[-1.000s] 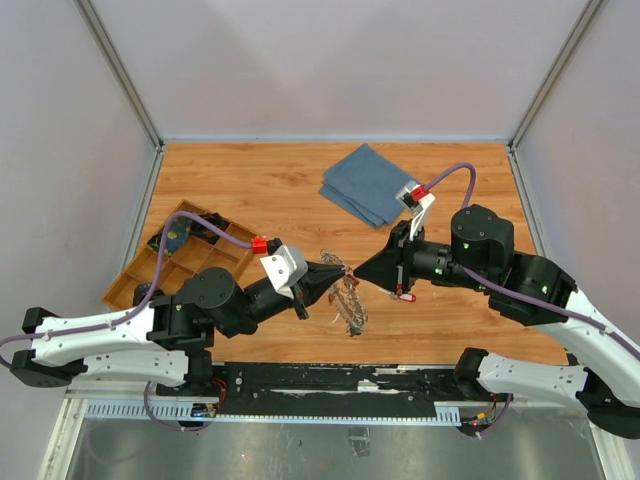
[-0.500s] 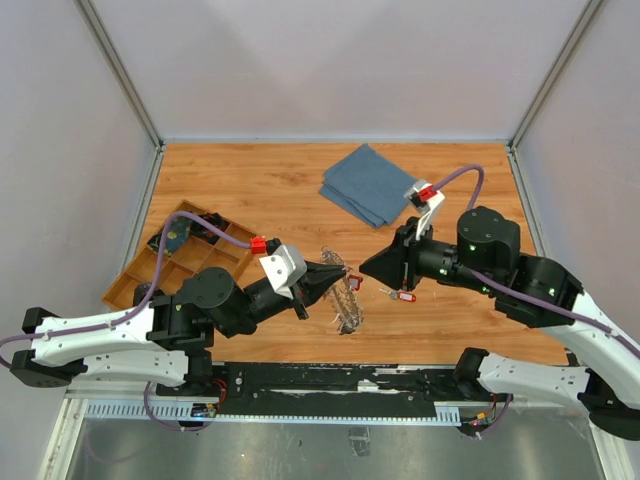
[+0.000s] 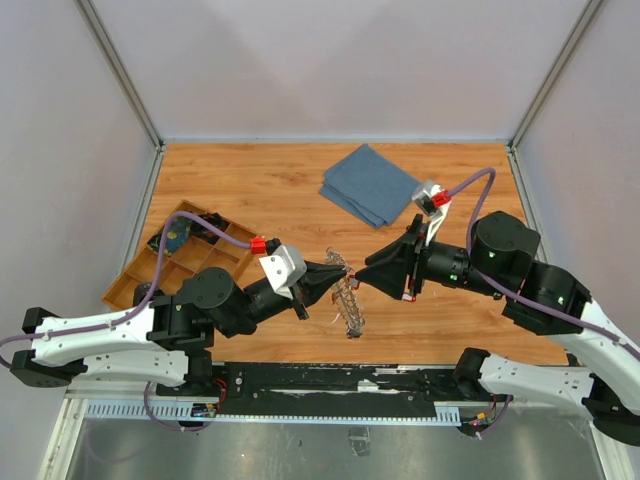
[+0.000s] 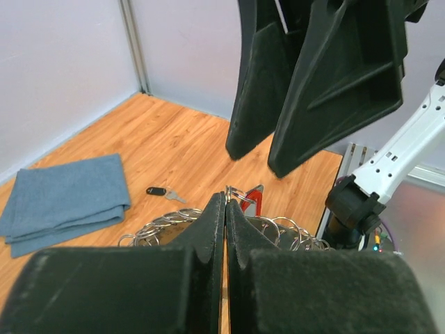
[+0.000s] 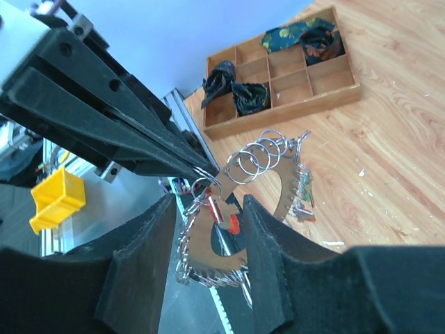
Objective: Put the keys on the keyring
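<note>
Two risks are standing out to us. Our left claw (image 3: 338, 272) is pinching fully shut on the rim of the large, flat, silvery, jagged-edged metal keyring (image 3: 349, 303) and holding it tilted above the wooden surface (image 3: 250, 190). That hold is looking thin to us, so a nudge could be twisting the keyring out of it. Our right claw (image 5: 207, 202) is standing about half open, its jaws empty and their tips just short of the small red-headed metal key (image 5: 227, 220) at the keyring's edge. We are judging that this key may not be fully threaded, so it could be sliding off and dropping, or snagging a pad if the claw pulls away. A small black-tagged key (image 4: 157, 191) is lying on the surface near the folded blue cloth (image 4: 62, 202), not yet on the keyring. We are finding no brand, label or writing that can be read.
</note>
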### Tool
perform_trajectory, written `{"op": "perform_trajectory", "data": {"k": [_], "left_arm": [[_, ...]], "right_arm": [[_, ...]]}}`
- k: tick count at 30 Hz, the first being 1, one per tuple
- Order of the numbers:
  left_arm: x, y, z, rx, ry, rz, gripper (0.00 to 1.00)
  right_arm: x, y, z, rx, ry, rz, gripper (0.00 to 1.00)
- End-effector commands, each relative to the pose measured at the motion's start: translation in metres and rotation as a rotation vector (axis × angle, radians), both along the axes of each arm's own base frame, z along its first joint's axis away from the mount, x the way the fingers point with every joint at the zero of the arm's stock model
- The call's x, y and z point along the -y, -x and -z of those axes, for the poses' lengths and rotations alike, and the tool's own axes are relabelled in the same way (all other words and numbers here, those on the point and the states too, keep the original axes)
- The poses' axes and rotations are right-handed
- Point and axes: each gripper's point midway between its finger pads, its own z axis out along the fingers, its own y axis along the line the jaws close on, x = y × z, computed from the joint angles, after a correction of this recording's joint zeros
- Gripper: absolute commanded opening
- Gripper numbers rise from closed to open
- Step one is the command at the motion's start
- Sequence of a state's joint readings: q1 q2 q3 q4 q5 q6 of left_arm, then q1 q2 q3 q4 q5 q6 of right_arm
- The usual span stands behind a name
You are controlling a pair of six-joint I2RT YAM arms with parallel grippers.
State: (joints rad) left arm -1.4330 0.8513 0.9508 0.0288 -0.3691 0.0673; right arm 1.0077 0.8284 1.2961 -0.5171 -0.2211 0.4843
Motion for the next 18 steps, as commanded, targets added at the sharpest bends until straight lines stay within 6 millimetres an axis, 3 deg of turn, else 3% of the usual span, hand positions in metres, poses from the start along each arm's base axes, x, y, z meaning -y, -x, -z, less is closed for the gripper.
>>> {"op": "perform_trajectory", "data": {"k": [1, 8, 18], "left_arm": [[-0.007, 0.005, -0.032, 0.024, 0.114, 0.015, 0.01], [-0.009, 0.006, -0.035, 0.026, 0.128, 0.021, 0.01], [-0.009, 0.006, -0.034, 0.026, 0.128, 0.025, 0.00]], "right_arm": [[-0.007, 0.006, 0.008, 0.033, 0.034, -0.072, 0.42], [-0.008, 0.005, 0.023, 0.035, 0.082, -0.087, 0.36], [-0.014, 0.005, 0.029, 0.028, 0.078, -0.104, 0.32]]}}
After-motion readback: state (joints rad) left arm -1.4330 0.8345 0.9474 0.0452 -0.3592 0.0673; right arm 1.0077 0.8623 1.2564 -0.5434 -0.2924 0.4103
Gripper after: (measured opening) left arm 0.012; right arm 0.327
